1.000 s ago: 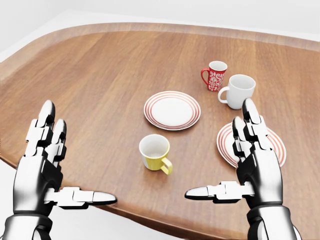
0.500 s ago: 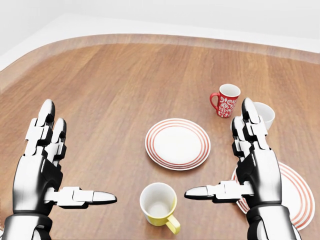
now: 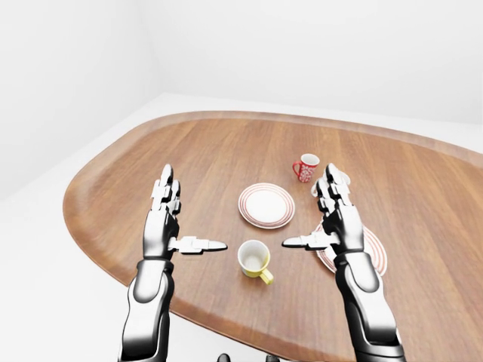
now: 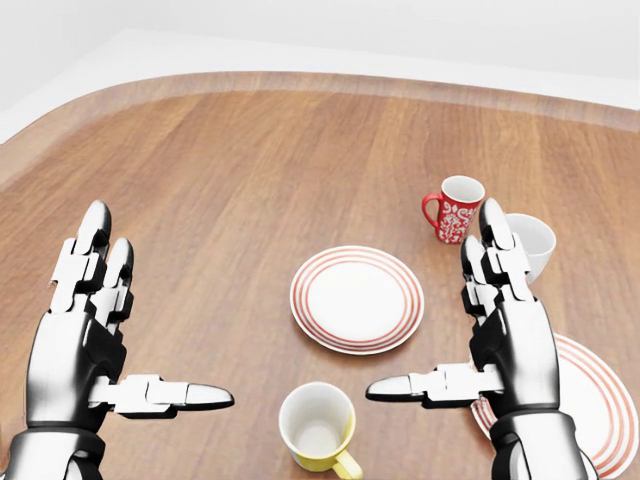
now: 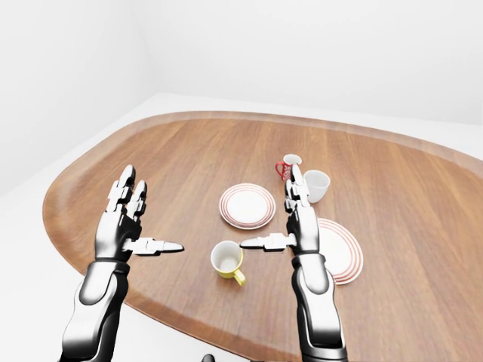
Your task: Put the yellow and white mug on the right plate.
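Note:
The yellow and white mug (image 4: 318,430) stands upright on the wooden table (image 4: 200,190) at the bottom middle of the head view, handle toward the lower right. The right plate (image 4: 601,402), white with red rings, lies at the lower right, partly hidden behind my right hand. My left hand (image 4: 145,325) is open and empty, left of the mug. My right hand (image 4: 448,332) is open and empty, right of the mug, its thumb pointing at it. Both hands hover apart from the mug.
A second red-ringed plate (image 4: 357,300) lies just above the mug in the head view. A red patterned mug (image 4: 458,208) and a white mug (image 4: 531,241) stand above the right plate. The table's curved edge (image 3: 98,249) runs at the left.
The whole picture has shifted: the camera moved toward the table, so mugs and plates slid down in the head view. Both hands keep their open pose.

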Robot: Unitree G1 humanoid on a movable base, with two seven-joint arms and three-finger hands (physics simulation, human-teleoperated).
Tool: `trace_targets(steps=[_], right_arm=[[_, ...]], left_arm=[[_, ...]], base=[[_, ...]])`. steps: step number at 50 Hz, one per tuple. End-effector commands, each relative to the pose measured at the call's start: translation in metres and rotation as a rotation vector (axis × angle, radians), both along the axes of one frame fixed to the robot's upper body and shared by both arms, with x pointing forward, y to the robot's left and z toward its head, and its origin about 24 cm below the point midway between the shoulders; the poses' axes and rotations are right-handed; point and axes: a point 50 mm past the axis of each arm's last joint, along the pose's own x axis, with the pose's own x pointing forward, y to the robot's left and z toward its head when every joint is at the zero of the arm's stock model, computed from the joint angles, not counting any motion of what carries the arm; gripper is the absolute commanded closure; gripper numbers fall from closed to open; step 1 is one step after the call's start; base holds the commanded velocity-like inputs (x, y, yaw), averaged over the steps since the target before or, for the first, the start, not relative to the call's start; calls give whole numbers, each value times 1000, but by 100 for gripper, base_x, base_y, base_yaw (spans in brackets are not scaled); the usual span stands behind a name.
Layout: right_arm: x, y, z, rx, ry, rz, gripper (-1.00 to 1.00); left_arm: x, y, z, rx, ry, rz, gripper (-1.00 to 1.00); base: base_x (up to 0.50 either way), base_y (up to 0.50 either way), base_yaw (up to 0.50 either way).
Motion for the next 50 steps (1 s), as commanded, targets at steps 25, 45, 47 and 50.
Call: trace_targets(steps=[25, 45, 47, 50], right_arm=[[4, 5, -1, -110, 10, 8, -100], [15, 8, 30, -292, -117, -9, -100], [16, 10, 35, -338, -138, -6, -100], [18, 11, 36, -363, -139, -4, -100]], left_arm=[[4, 11, 16, -1, -67, 28, -100], [7, 16, 19, -4, -81, 44, -100], [6, 17, 20, -5, -84, 44, -100], [7, 17, 20, -5, -85, 45, -100]], base=[[2, 1, 0], [0, 0, 0], [0, 0, 0], [0, 0, 0]])
